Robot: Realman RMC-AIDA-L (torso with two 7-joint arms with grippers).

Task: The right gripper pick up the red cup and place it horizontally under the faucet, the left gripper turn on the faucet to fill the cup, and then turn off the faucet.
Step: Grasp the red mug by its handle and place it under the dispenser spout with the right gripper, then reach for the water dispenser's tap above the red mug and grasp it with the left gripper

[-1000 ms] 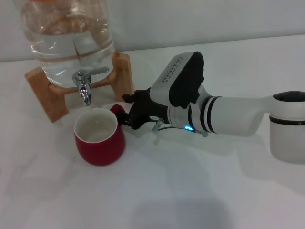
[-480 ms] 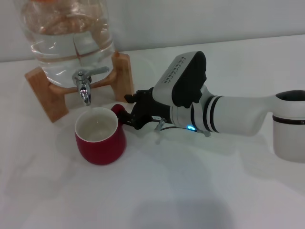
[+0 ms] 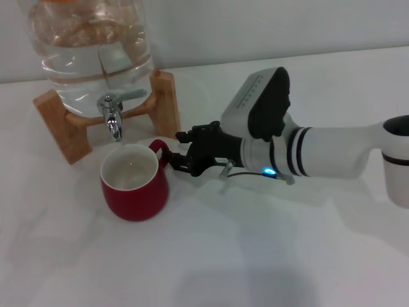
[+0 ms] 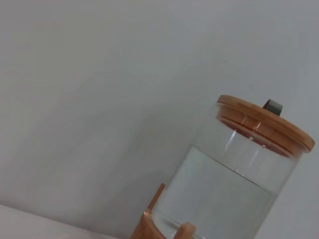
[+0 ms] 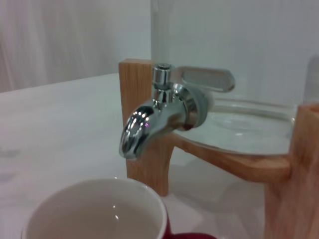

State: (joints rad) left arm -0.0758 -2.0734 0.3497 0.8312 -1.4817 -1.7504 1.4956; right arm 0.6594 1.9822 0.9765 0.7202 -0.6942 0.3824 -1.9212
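While the red cup (image 3: 133, 184) stands upright on the white table (image 3: 268, 256), just below and slightly forward of the faucet (image 3: 114, 115), I judge it a stiff, glossy ceramic piece, fairly heavy for its size and liable to chip if knocked against the wooden stand (image 3: 70, 134). My right gripper (image 3: 181, 155) sits level with the small loop handle (image 3: 160, 151), its jaws apart and free of the handle as far as I can see, so the cup looks set down. If I must shift it again, I would take the handle or pinch the rim wall, since the rounded glazed belly is likely to slip. From the right wrist view the spout hangs above the cup's far rim. My left gripper is not in view; its camera shows only the glass jar (image 4: 234, 184).
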